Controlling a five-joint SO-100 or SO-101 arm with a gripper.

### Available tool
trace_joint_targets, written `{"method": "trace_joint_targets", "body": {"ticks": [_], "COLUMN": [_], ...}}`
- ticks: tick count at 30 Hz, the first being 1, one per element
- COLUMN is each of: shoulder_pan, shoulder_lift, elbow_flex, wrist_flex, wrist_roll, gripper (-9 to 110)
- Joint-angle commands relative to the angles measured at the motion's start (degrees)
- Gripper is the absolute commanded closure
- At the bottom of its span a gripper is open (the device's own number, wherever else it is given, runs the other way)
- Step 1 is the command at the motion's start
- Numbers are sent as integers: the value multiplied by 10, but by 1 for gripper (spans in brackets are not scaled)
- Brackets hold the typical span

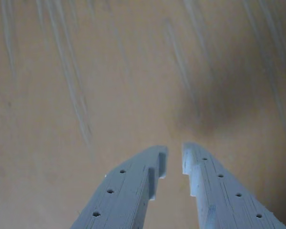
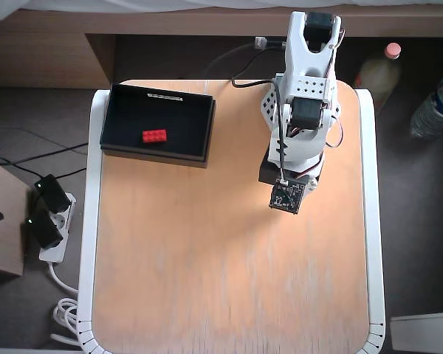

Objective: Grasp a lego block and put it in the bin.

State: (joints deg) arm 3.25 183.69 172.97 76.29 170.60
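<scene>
My gripper (image 1: pixel 175 155) holds nothing: in the wrist view the two pale blue-grey fingers (image 1: pixel 128 188) stand nearly together, only a narrow slit between the tips, and bare table (image 1: pixel 86 95) shows through it. The fingers are flat printed plastic, stepped at the inner edges and dotted with small holes. Under them the tabletop is smooth orange-tan wood with pale scuffed streaks, and my own shadow lies just ahead.

From overhead, my white arm (image 2: pixel 303 110) is folded at the table's far edge, well apart from the bin (image 2: pixel 118 122) in the view's upper left. The block (image 2: pixel 154 136), red and studded, already lies flat on the bin's dark floor. The bin is a shallow black tray with low walls and a thin pale strip on its far rim.

I judge the placing done; what's left is resting clear, and no other block shows.
</scene>
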Motion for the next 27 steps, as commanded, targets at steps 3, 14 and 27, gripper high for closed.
{"method": "trace_joint_targets", "body": {"ticks": [3,14,27], "shoulder_pan": [3,3,3], "shoulder_lift": [51,51,51], "elbow_flex": [89,89,89], "wrist_flex": [5,5,5], "wrist_roll": [-4,-4,-4], "gripper": [101,101,101]}}
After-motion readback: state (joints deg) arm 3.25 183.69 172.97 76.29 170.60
